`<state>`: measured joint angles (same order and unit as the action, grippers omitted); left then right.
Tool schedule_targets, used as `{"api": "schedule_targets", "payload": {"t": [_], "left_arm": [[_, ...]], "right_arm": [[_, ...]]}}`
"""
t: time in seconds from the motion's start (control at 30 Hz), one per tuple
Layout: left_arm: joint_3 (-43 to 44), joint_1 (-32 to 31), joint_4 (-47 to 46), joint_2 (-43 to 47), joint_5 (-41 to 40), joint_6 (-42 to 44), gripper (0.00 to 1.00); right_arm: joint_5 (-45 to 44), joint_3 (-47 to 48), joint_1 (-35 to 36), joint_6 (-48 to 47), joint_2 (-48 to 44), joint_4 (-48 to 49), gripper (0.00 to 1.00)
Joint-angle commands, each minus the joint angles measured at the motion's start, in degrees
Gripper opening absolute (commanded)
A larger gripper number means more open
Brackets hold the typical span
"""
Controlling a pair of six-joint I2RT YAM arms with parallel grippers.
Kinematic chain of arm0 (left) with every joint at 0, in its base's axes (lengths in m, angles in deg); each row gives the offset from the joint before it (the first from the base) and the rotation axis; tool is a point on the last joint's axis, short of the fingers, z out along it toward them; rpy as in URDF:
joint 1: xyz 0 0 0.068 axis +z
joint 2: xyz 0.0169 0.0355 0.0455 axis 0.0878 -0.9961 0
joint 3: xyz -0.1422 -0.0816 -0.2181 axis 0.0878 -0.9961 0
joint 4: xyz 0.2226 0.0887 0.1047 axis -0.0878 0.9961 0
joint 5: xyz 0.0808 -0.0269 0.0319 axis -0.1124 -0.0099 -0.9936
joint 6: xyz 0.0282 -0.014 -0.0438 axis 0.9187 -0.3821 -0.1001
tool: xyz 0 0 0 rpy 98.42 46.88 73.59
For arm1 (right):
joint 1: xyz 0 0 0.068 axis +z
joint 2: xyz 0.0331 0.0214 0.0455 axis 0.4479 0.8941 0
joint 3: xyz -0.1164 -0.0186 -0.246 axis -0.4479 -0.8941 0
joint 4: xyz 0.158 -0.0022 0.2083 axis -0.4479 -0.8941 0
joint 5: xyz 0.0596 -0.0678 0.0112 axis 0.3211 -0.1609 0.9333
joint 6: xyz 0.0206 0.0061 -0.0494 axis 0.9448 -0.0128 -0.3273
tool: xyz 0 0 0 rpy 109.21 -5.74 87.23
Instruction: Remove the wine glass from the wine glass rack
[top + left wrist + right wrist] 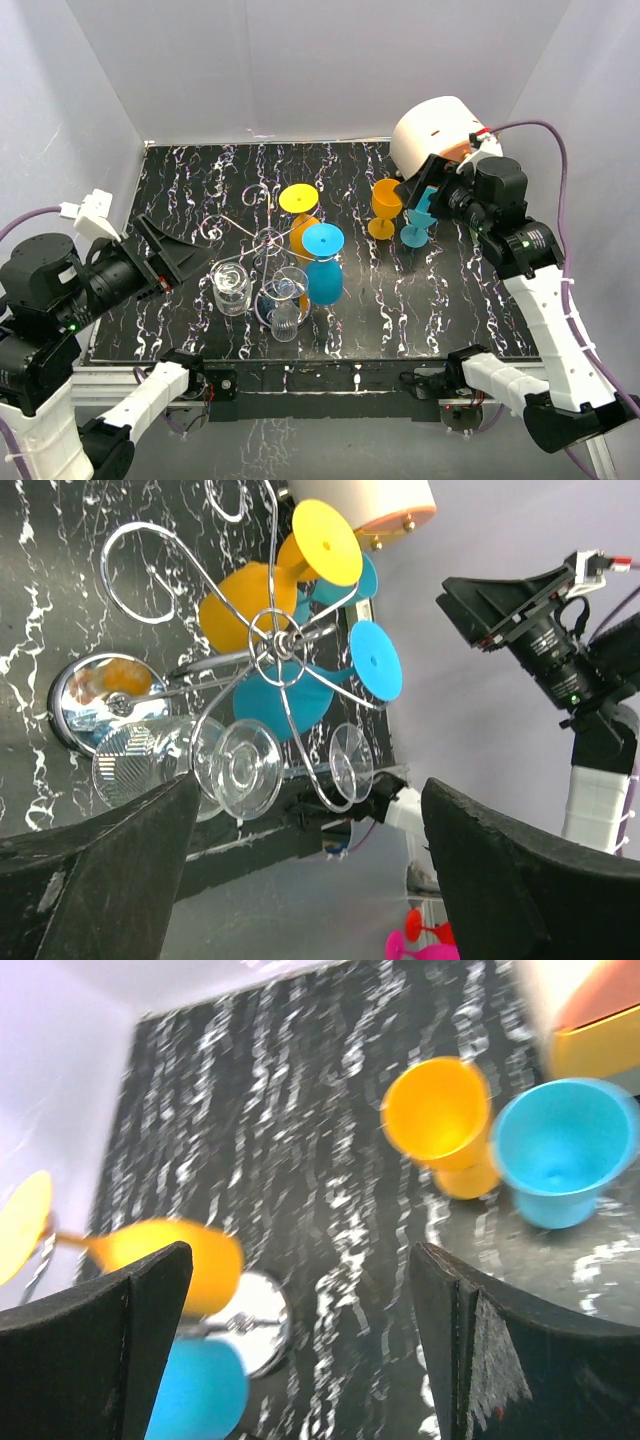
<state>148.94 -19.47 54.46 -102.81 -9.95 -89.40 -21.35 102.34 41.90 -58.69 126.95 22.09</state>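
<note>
Black fingers (100,880) of my left gripper (310,795) stand spread and empty at nine o'clock of the silver scrolled wire wine glass rack (278,645). They face a clear wine glass (248,768) that hangs bowl-down by its foot, so it should slide out of its curl. My right gripper (300,1255), likewise spread and empty, hovers at two o'clock above an upright orange plastic wine glass (437,1110) and a blue plastic wine glass (560,1150), both standing off the rack.

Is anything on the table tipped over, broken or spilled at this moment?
Nothing stands out. The wine glass rack stands upright, its glasses hanging, and the orange glass and blue glass stand upright on the table.
</note>
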Motion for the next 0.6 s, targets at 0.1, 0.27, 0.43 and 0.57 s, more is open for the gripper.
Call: {"api": "schedule_targets", "payload": {"t": [0.1, 0.27, 0.43, 0.57], "left_arm": [[-4.10, -0.24, 3.30, 4.73, 5.82, -4.45, 0.81], [-11.65, -0.33, 0.26, 10.55, 7.80, -12.12, 0.71], [-12.33, -0.26, 1.49, 11.69, 7.48, -14.14, 0.62], [-11.24, -0.25, 4.41, 12.14, 3.04, -12.55, 0.65]], "right_arm": [[17.73, -1.70, 0.97, 8.31, -3.57, -1.09, 0.88], [15.24, -2.10, 0.97, 13.98, -10.14, 2.13, 0.88], [7.70, -2.12, 0.97, 15.80, -14.98, 2.52, 0.91], [19.74, -2.75, 0.97, 10.24, -14.21, 9.05, 0.93]]}}
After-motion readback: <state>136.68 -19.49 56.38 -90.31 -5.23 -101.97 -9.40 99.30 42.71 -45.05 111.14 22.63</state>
